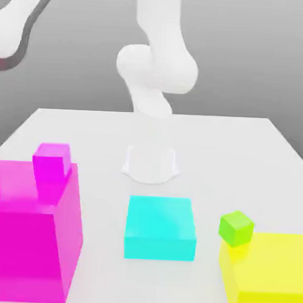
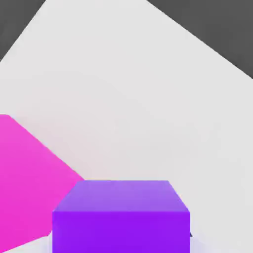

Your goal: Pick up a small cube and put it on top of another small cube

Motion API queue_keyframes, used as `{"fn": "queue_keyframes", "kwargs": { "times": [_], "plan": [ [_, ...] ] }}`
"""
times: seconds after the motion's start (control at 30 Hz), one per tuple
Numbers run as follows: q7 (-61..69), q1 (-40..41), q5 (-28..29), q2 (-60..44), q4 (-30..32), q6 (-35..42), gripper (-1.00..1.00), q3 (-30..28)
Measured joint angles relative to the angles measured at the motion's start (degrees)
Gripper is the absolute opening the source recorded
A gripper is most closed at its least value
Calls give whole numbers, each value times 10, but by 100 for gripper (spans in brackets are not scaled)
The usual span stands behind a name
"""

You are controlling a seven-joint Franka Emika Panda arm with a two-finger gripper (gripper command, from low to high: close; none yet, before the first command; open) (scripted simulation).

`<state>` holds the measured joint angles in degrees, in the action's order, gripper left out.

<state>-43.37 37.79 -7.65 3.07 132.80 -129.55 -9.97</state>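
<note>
held cube: a purple cube (image 2: 121,215) sits close under the hand camera, square to it, and the end effector is clenched; i judge it is gripped, though the fingers themselves are not visible.
where it is: above the white bench (image 1: 240,158), with a big magenta block (image 2: 27,183) just beside it in the hand view.
target options: a small magenta cube (image 1: 52,162) rests on the big magenta block (image 1: 29,235) at the exterior view's left; a small green cube (image 1: 236,228) sits at the corner of the yellow block (image 1: 266,270) at the right.
likely target: the small magenta cube, being nearer the load, but this is a guess.
step in hand: carrying the purple cube toward a stack.
doing it well: stay high enough to clear the target's top, line up faces and centre before lowering, descend straight, let go only once the load sits flat.
risk: an off-centre drop would tip it off the small top face.
other: a cyan block (image 1: 160,227) lies between the two.
containers: none present.
</note>
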Motion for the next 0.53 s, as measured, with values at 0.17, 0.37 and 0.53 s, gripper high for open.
{"fn": "queue_keyframes", "kwargs": {
  "times": [0.17,0.37,0.53],
  "plan": [
    [-119,-38,26,25,-81,106,-100,31],
    [-206,-67,73,6,-82,87,-100,61],
    [-207,-67,74,-8,-61,51,100,60]
  ]
}}
